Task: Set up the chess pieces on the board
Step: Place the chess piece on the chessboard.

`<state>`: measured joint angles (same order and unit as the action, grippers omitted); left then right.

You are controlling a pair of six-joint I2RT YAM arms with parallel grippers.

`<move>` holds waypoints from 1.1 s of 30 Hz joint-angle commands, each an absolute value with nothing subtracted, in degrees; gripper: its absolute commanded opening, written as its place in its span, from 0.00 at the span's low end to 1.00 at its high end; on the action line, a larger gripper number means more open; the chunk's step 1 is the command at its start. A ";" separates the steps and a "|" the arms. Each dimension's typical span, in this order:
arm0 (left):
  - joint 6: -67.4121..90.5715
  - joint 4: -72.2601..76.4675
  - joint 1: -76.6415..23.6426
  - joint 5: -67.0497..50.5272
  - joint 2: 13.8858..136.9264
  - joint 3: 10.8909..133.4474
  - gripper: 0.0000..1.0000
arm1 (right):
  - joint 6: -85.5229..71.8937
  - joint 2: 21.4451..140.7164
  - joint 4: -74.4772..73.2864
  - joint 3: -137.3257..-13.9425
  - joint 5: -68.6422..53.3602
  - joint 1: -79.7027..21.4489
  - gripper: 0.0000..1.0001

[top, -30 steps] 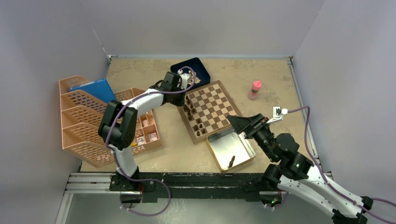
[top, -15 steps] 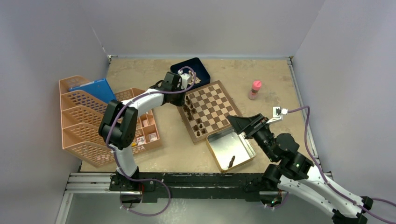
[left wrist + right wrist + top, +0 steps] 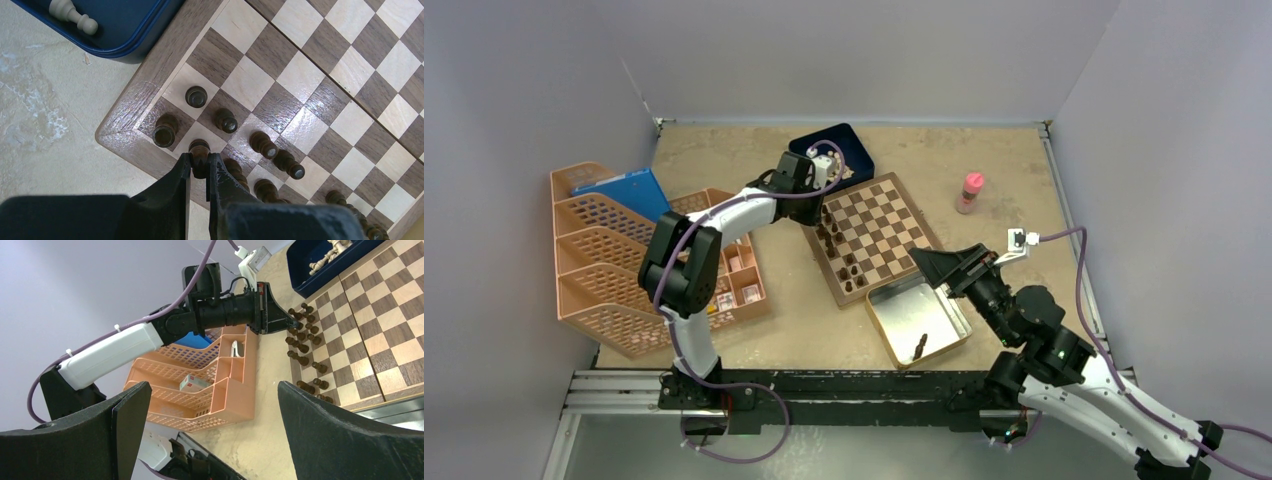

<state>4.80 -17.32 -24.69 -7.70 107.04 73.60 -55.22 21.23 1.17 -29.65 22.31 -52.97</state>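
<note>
At the near edge, one dark piece (image 3: 920, 346) lies flat in the tin (image 3: 912, 310), long axis roughly near-to-far. The right end effector (image 3: 924, 262) hangs over the tin's far rim, fingers spread, nothing in them. That piece sits base-ward of it, so we judge the right arm the nearer one for that pick. Further out, the board (image 3: 886, 215) carries dark pieces in two rows along its left edge. At its far-left corner the left end effector (image 3: 199, 162) pinches an upright piece (image 3: 199, 149) over the square beside the corner piece (image 3: 165, 131). We can't tell if its base touches. Our call: open, lift straight up.
</note>
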 commanded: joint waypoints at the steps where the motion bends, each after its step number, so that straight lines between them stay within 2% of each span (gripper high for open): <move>1: 3.69 -17.23 -24.26 -8.20 106.83 75.75 0.09 | -54.32 20.75 3.72 -31.41 21.49 -53.18 0.99; 16: 3.34 -19.42 -24.60 -6.51 105.77 75.80 0.09 | -54.41 20.97 3.87 -31.45 21.12 -53.24 0.99; 33: 3.34 -19.48 -24.87 -6.34 105.70 76.38 0.23 | -54.62 20.83 3.91 -31.13 20.83 -53.21 0.99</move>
<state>4.67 -19.33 -24.77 -6.96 107.04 74.04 -55.24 21.23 1.17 -29.65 21.34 -52.97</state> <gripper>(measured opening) 0.221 0.985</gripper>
